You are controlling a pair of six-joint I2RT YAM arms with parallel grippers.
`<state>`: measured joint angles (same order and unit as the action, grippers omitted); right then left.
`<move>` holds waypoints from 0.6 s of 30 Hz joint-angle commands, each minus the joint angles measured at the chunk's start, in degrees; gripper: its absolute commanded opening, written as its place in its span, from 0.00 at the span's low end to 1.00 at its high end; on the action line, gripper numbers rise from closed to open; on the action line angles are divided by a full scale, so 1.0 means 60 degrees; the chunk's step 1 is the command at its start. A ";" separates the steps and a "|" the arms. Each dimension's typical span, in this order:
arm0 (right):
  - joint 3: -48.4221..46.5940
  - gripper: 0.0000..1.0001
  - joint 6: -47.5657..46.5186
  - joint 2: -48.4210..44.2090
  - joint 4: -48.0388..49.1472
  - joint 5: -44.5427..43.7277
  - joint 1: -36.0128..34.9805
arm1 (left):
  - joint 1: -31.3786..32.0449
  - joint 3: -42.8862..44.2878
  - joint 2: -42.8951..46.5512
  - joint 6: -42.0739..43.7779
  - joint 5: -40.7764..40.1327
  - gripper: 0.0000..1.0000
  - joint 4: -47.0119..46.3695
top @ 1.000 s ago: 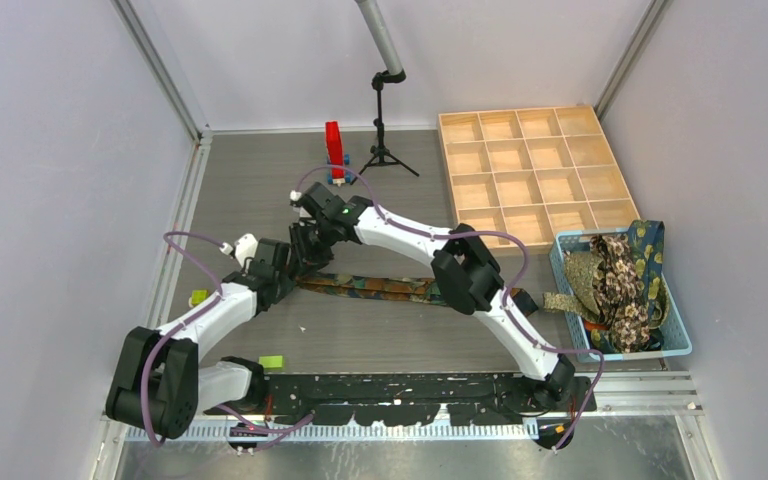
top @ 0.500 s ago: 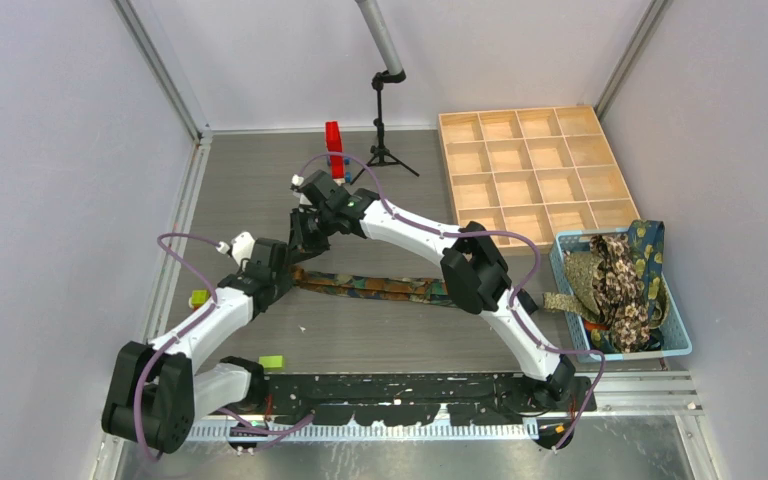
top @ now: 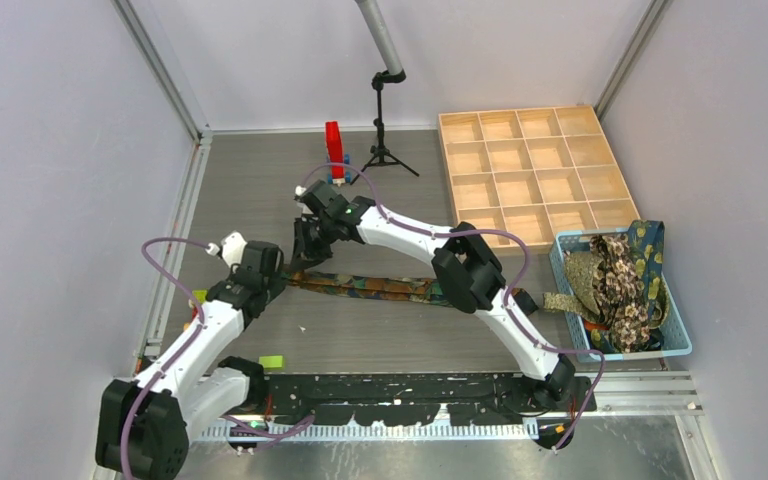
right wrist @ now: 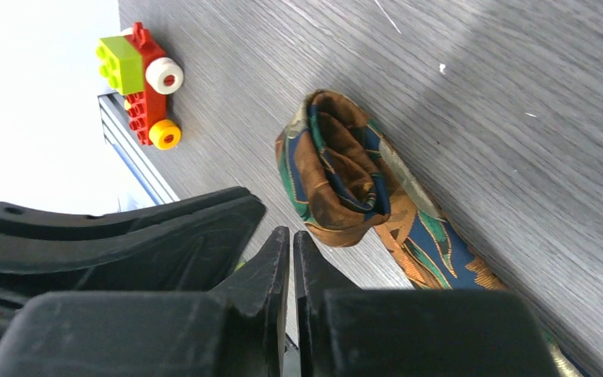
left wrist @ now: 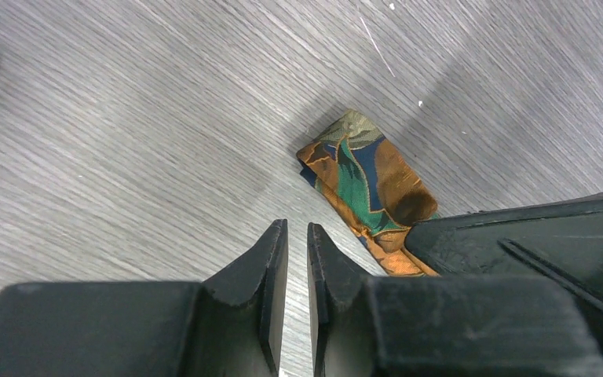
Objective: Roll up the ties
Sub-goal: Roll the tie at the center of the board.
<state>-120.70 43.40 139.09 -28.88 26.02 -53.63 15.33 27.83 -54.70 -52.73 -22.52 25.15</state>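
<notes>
Nearest me, the left gripper (left wrist: 297, 228) hung just short of the patterned tie (top: 375, 287), its fingers drawn almost together on nothing. I judged it sat there to steady the cloth, not to hold it. The tie lay flat across the middle of the table (top: 250, 180), running rightward under the right arm. Its left end was curled into a small loose roll (right wrist: 338, 177) of orange, teal and navy. The right gripper (right wrist: 290, 234) hovered just beside that roll on its far side, fingers pinched to a thin slit and empty, seemingly placed to nudge the roll along the strip. Most of the tie lay unrolled, so the job looked barely begun. Further right, a light blue basket (top: 675, 340) held a heap of other ties (top: 615, 275), one spilling over the rim, presumably waiting their turn. Beyond it stood a wooden compartment tray (top: 447, 165), likely meant for finished rolls. Farthest back were a black tripod (top: 379, 115) and a red block (top: 334, 145), well clear of the work.
</notes>
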 commanded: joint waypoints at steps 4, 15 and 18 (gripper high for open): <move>0.0319 0.11 -0.0174 -0.0087 0.0191 -0.0128 0.0048 | -0.0373 0.0765 0.0141 0.1006 -0.0484 0.19 0.0618; 0.0516 0.10 -0.0286 0.0074 0.0185 -0.0171 0.0190 | -0.1600 0.1181 -0.0526 0.2824 0.0852 0.42 0.0148; 0.0580 0.10 -0.0314 0.0090 0.0198 -0.0191 0.0218 | -0.2139 0.1113 -0.0728 0.3146 0.1838 0.53 -0.0223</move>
<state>-117.51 42.57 139.28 -28.73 25.32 -52.75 5.98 32.73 -57.89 -38.37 -18.57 27.57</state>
